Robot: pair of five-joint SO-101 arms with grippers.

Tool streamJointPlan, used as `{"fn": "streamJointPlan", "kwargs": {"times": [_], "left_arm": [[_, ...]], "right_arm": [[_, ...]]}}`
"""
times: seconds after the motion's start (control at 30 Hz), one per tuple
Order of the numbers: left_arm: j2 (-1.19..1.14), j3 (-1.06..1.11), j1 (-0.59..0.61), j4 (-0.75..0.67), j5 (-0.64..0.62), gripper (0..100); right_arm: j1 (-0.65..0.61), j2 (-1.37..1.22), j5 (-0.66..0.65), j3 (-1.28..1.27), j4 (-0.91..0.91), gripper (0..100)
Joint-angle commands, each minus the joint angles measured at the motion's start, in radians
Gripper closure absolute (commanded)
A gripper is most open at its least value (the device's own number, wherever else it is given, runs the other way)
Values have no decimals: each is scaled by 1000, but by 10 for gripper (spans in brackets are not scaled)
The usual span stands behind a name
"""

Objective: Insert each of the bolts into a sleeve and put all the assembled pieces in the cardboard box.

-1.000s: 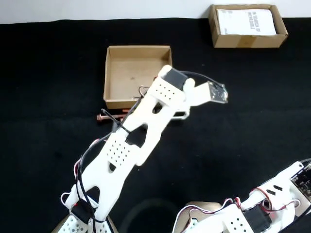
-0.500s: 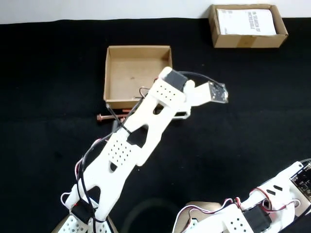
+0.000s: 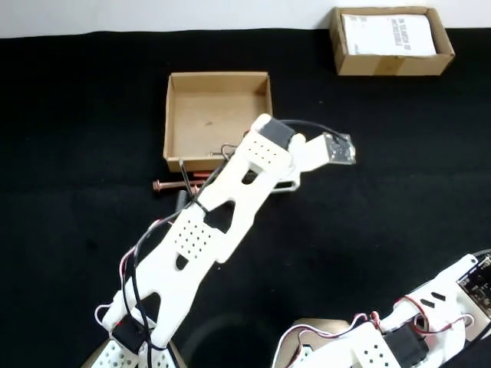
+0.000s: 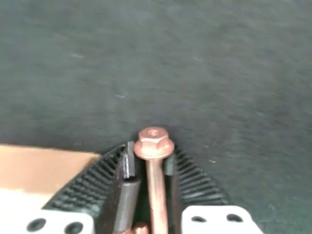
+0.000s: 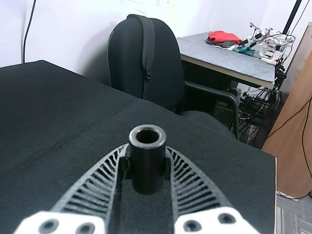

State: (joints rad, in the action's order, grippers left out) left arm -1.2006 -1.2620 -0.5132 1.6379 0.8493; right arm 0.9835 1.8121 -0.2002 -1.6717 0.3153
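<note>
My left gripper [image 4: 148, 157] is closing on a copper bolt [image 4: 155, 185], whose hex head sticks out past the fingertips, low over the black table. A corner of the cardboard box [image 4: 39, 165] lies right beside it. In the high view the left arm [image 3: 230, 199] stretches to the near right corner of the open cardboard box [image 3: 207, 115] and hides its own fingers. More copper bolts [image 3: 170, 185] lie on the table just in front of the box. My right gripper [image 5: 146, 169] is shut on a black sleeve [image 5: 147, 146], with the bore facing the camera.
A second cardboard box [image 3: 391, 65] holding a white sheet stands at the back right. The right arm [image 3: 406, 337] sits at the table's front right corner. An office chair [image 5: 146, 63] and a desk stand beyond the table edge.
The left arm's wrist has shifted slightly toward the front of the table, away from the box. The right arm and the loose bolts have not moved.
</note>
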Motion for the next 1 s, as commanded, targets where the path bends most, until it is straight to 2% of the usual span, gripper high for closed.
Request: {"fn": "streamJointPlan", "kwargs": {"times": [0.0,0.13,0.27,0.37,0.43,0.53,0.67,0.77,0.97], "left_arm": [[1,-13,10,-5,5,983],[7,-21,-4,9,2,991],[67,-128,-31,104,0,991],[130,-216,-48,121,-15,991],[185,-259,-53,121,-98,991],[286,-292,-65,123,-222,991],[435,-292,-71,123,-318,991],[530,-291,-65,124,-376,991],[742,-266,-10,132,-624,991]], "right_arm": [[-16,13,-8,-127,-22,991],[-31,5,0,-127,-21,991],[-76,8,3,-127,-18,991],[-130,12,3,-125,-18,991],[-171,12,23,-122,-18,991],[-231,12,135,-114,-18,991],[-363,12,227,-74,-4,991],[-490,12,284,7,85,991],[-762,12,319,176,298,991]]}}
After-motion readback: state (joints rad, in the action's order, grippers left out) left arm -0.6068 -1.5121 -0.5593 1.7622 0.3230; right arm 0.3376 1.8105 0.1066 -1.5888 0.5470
